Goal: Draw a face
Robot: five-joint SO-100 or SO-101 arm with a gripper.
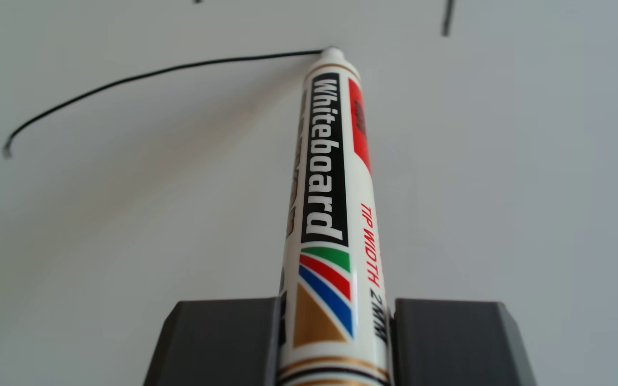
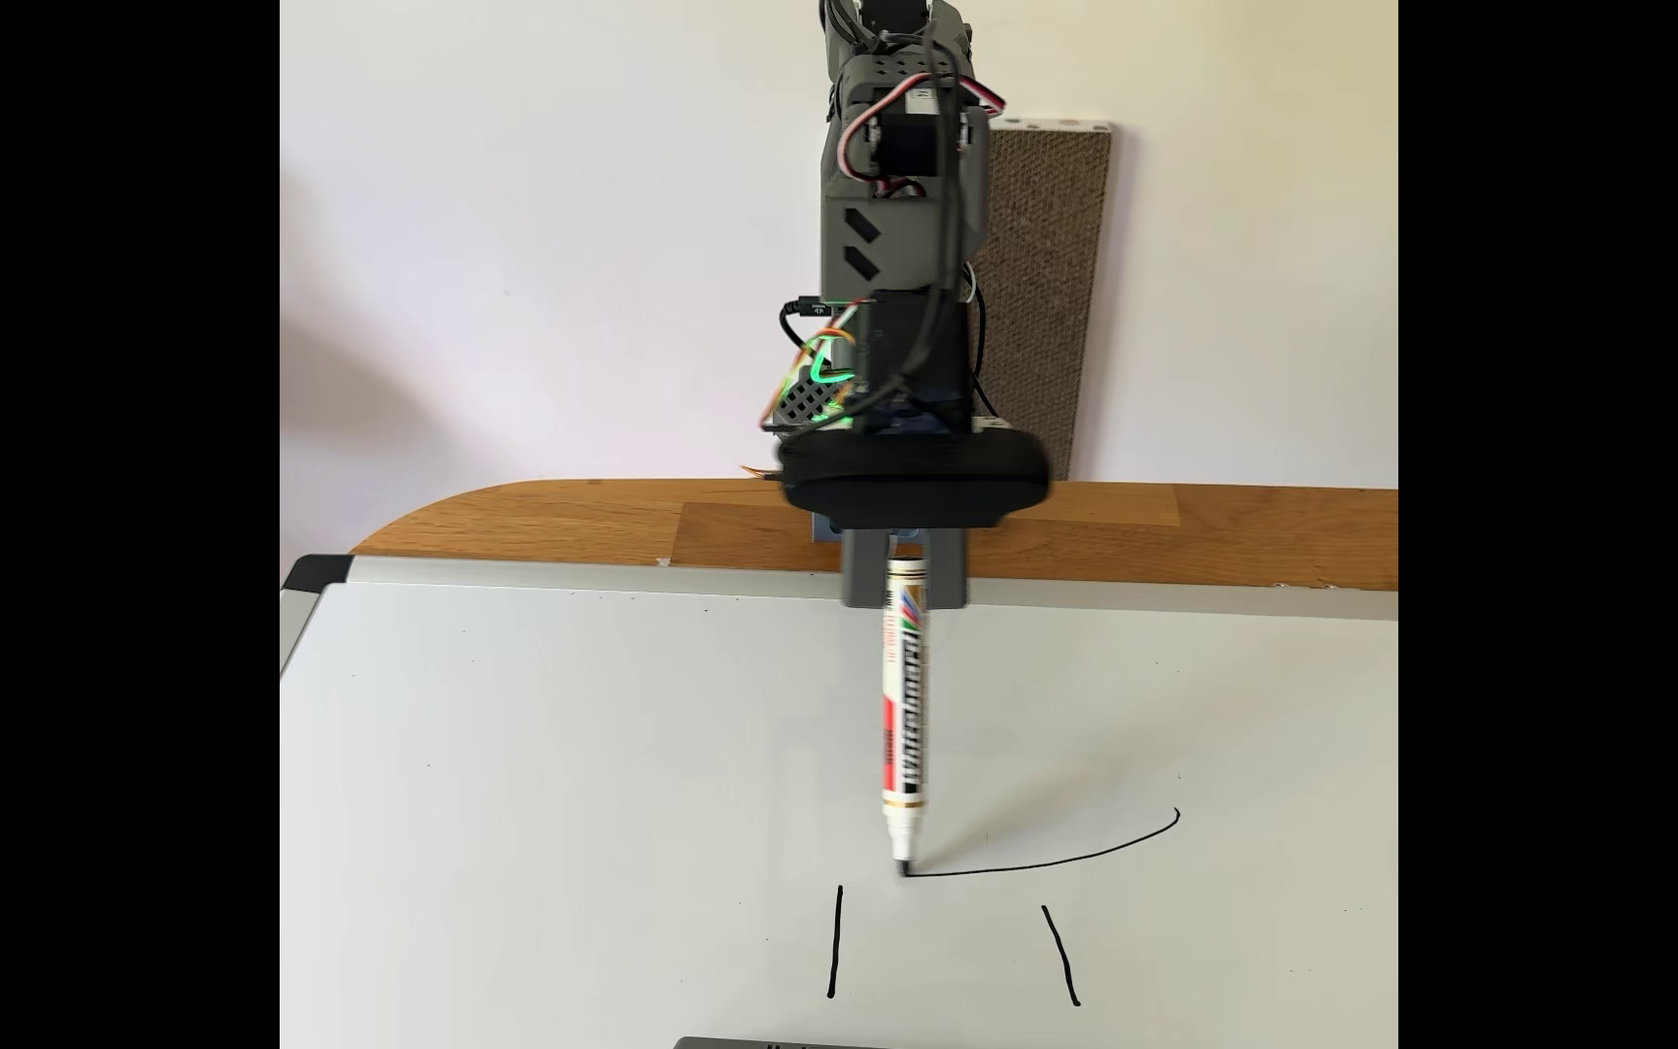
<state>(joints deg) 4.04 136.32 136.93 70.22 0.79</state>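
A white marker (image 1: 328,208) labelled "Whiteboard" runs up the middle of the other view, clamped between two dark grey fingers (image 1: 222,341). My gripper (image 2: 904,583) is shut on the marker (image 2: 904,726), which slants down to the whiteboard (image 2: 563,807). The marker's tip touches the board at the end of a curved black line (image 2: 1067,857), the same curved line (image 1: 144,76) that sweeps left in the other view. Two short black strokes (image 2: 834,943) (image 2: 1062,953) lie nearer the camera in the fixed view; one stroke (image 1: 447,18) shows at the top of the other view.
The whiteboard lies on a wooden table (image 2: 563,519) against a pale wall. A brown textured panel (image 2: 1047,282) leans on the wall behind the arm. A dark object's edge (image 2: 774,1042) peeks in at the bottom of the fixed view.
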